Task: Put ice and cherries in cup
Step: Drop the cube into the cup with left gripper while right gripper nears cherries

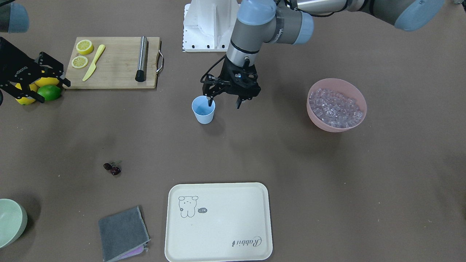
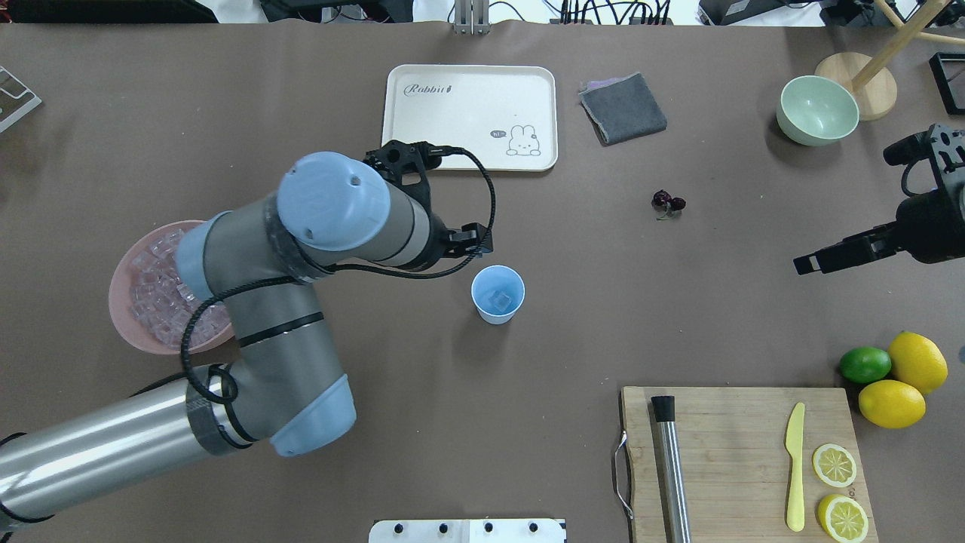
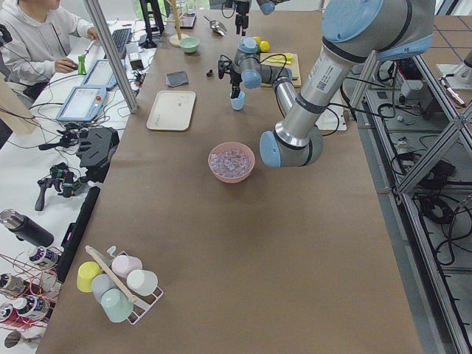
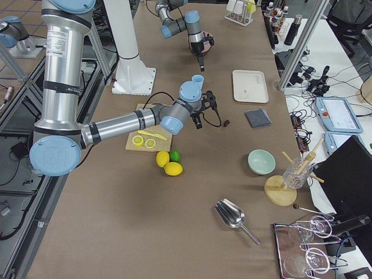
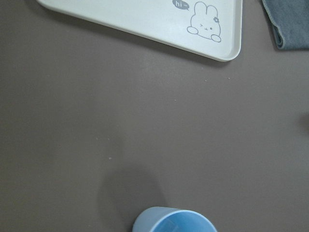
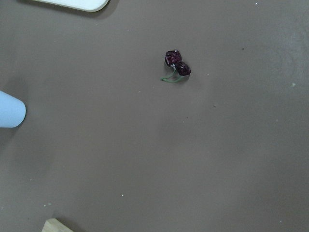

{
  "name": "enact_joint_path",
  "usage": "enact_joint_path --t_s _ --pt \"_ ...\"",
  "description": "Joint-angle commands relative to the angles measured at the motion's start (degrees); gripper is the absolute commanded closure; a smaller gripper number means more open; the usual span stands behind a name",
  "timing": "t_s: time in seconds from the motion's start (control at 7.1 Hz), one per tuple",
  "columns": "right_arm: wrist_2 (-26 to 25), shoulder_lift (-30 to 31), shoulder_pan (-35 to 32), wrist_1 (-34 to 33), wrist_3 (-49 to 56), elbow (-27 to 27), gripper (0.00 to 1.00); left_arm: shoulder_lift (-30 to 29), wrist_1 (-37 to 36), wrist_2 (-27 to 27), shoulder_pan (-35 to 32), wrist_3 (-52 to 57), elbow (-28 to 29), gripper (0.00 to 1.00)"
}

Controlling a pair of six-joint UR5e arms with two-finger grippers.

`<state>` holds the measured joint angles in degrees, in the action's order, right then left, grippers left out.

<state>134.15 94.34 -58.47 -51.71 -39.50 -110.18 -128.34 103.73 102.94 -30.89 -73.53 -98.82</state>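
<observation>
The pale blue cup (image 1: 203, 110) stands upright mid-table; it also shows in the overhead view (image 2: 497, 294). A clear ice cube (image 2: 499, 302) lies inside it. My left gripper (image 1: 224, 103) is open and empty beside the cup, higher than its rim. The rest of the ice (image 1: 335, 107) fills the pink bowl (image 1: 336, 127). The cherries (image 1: 112, 169) lie on the table, apart from both grippers, and show in the right wrist view (image 6: 177, 64). My right gripper (image 1: 51, 91) is open and empty, hovering over bare table, off to the side of the lemons and lime.
A cream tray (image 1: 218, 222) and a grey cloth (image 1: 122, 233) lie on the far side from the robot. A pale green bowl (image 1: 11, 220) is at the corner. A cutting board (image 1: 113, 62) holds lemon halves, a knife and a muddler. Whole lemons and a lime (image 2: 865, 364) sit beside it.
</observation>
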Motion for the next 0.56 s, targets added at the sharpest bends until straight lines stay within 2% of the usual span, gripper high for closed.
enact_joint_path --t_s 0.0,0.42 --pt "-1.5 -8.6 -1.3 -9.4 -2.8 -0.1 0.01 7.4 -0.2 2.6 -3.7 13.9 -4.8 0.06" --pt "-2.7 -15.6 -0.7 -16.8 -2.8 1.6 0.01 15.6 -2.6 4.1 -8.5 18.4 -11.7 0.09"
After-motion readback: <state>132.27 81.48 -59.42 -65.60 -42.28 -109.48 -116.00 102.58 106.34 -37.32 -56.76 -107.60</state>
